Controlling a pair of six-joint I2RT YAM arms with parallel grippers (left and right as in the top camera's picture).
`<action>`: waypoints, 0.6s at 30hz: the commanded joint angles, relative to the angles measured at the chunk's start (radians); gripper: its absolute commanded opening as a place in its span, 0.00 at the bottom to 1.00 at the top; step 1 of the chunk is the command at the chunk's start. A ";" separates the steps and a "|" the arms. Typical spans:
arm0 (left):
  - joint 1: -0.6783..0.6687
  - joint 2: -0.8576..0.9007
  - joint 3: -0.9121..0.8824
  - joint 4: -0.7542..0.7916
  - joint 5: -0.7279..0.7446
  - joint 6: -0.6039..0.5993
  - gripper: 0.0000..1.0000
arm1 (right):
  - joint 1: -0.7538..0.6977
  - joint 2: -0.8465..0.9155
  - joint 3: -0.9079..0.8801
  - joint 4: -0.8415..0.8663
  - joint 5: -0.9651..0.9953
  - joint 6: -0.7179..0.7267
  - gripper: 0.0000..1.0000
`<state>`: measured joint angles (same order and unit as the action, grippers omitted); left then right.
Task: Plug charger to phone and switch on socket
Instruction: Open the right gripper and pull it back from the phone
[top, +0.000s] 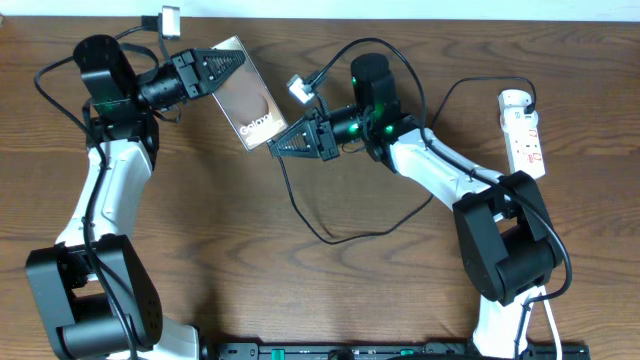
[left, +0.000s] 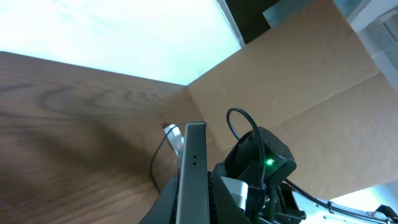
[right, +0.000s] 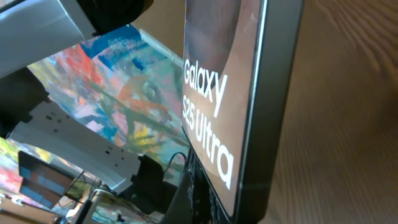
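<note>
Left hand (top: 222, 66) clamped, right hand (top: 275, 147) closed, both arms reaching inward

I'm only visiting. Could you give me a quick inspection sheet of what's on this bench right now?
Surface: brown wooden table.
Job's things: phone held up, lettering visible; power strip at the far right edge; charger cable looping across the wood.
Clutter: nothing seen.
End effectors: left end effector grips the phone's upper end; right end effector sits at its lower corner, grip unclear.
Cables: robot cords arch over the wrists.
Surroundings: cardboard panel beyond the table.
</note>
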<state>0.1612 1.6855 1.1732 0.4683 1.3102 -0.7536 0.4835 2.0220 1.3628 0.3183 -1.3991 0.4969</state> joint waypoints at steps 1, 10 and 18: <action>-0.043 -0.014 -0.013 -0.017 0.118 0.043 0.07 | -0.021 -0.021 0.043 0.039 0.115 0.008 0.01; -0.043 -0.014 -0.013 -0.017 0.117 0.039 0.07 | -0.026 -0.021 0.043 0.038 0.114 0.023 0.01; -0.043 -0.014 -0.013 -0.017 0.117 0.035 0.07 | -0.032 -0.021 0.043 0.038 0.105 0.022 0.99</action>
<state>0.1528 1.6852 1.1679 0.4503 1.3308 -0.7311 0.4622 2.0220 1.3731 0.3477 -1.3441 0.5308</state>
